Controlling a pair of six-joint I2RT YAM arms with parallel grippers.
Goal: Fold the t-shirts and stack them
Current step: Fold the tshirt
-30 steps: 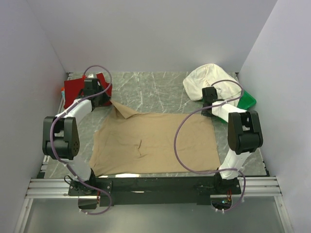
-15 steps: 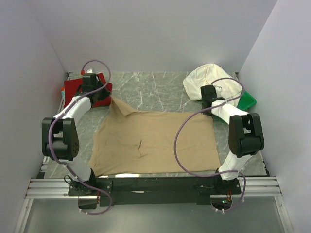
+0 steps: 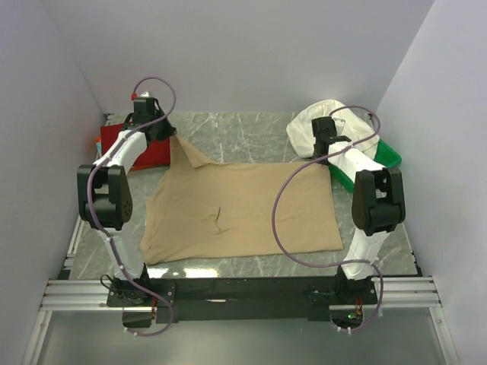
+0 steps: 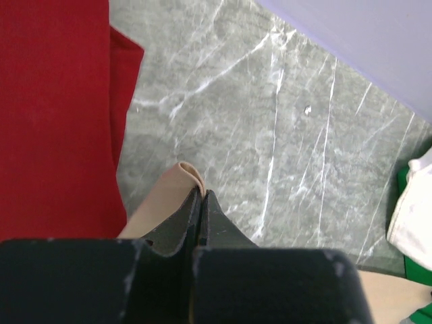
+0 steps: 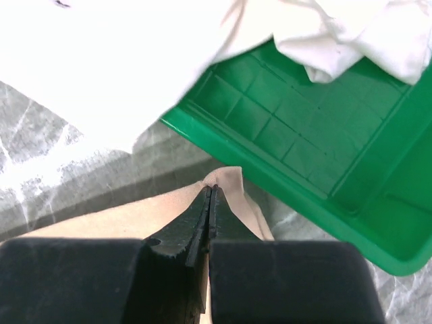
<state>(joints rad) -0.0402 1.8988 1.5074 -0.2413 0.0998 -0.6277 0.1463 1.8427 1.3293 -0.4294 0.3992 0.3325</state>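
The tan-beige t-shirt (image 3: 240,209) lies spread across the middle of the table. My left gripper (image 3: 169,135) is shut on its far left corner (image 4: 179,185) and holds it lifted, next to the deep red t-shirt (image 3: 125,144), which fills the left of the left wrist view (image 4: 54,115). My right gripper (image 3: 323,152) is shut on the tan shirt's far right corner (image 5: 229,182), raised beside the cream-white t-shirt (image 3: 323,125). That white shirt fills the top of the right wrist view (image 5: 108,54). Orange and teal shirts peek out at the red shirt's left edge.
A green plastic tray (image 3: 388,156) sits at the far right, partly under the white shirt; its ribbed floor shows in the right wrist view (image 5: 304,128). Grey marble table (image 3: 243,133) lies bare behind the tan shirt. White walls close in on three sides.
Both grippers have moved toward the back of the table, pulling the tan shirt's far corners with them. The shirt's far edge has stretched back and lifted.
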